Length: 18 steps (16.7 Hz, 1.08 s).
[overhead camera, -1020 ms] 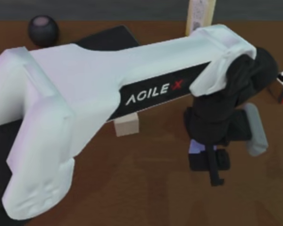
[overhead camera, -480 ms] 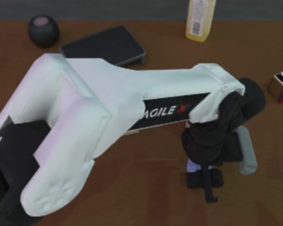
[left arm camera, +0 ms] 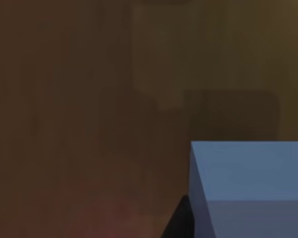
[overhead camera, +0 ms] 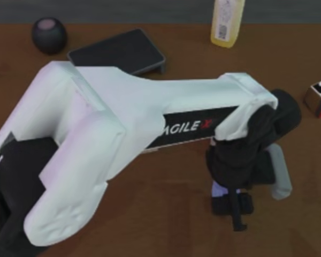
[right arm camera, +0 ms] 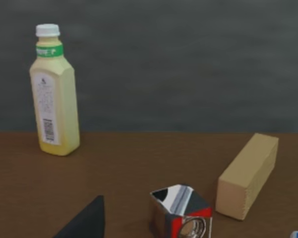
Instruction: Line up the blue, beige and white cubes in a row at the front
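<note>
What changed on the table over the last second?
The left arm swung toward the front of the table, carrying the blue cube with its gripper and uncovering the dark tablet and the bottle. The beige cube, seen earlier under the arm, is now hidden. In the last half second almost nothing moved. The dark ball and small box stayed put.

My left arm point(overhead camera: 123, 118) has a smooth white shell like moulded plastic with a soft sheen, and its gripper point(overhead camera: 232, 206) is matt black. The blue cube point(left arm camera: 253, 188) looks plain and matt, no shine on its faces. The table point(overhead camera: 150, 214) reads as brown wood with faint grain. The yellow bottle point(right arm camera: 53, 94) looks like smooth plastic with a paper label. The small box point(right arm camera: 181, 210) has printed faces and a plain brown side. The tan block point(right arm camera: 248, 173) looks like matt cardboard.
</note>
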Available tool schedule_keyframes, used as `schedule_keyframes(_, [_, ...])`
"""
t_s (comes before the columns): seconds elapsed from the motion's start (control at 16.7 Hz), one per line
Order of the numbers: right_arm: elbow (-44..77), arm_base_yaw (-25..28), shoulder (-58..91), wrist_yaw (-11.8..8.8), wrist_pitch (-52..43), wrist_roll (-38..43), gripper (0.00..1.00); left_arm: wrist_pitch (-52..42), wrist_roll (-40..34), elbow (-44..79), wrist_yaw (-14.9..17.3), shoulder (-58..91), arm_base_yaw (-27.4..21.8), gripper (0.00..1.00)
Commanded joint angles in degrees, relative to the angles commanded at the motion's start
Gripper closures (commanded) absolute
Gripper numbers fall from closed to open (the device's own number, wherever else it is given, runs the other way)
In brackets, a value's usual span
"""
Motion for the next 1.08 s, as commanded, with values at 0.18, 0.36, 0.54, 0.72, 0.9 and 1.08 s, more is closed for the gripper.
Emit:
schedule_keyframes(0.18, [0.00, 0.00, 0.00, 0.00, 0.00, 0.00, 0.00, 0.00, 0.00, 0.00, 0.00, 0.00, 0.00, 0.32])
schedule_keyframes(0.36, [0.00, 0.00, 0.00, 0.00, 0.00, 0.00, 0.00, 0.00, 0.00, 0.00, 0.00, 0.00, 0.00, 0.10])
schedule_keyframes(0.54, [0.00, 0.00, 0.00, 0.00, 0.00, 0.00, 0.00, 0.00, 0.00, 0.00, 0.00, 0.00, 0.00, 0.00])
schedule_keyframes(0.72, [0.00, 0.00, 0.00, 0.00, 0.00, 0.00, 0.00, 0.00, 0.00, 0.00, 0.00, 0.00, 0.00, 0.00])
schedule_keyframes(0.9, [0.00, 0.00, 0.00, 0.00, 0.00, 0.00, 0.00, 0.00, 0.00, 0.00, 0.00, 0.00, 0.00, 0.00])
schedule_keyframes(1.08, [0.00, 0.00, 0.00, 0.00, 0.00, 0.00, 0.00, -1.01, -0.03, 0.91, -0.05, -0.23, 0.23, 0.00])
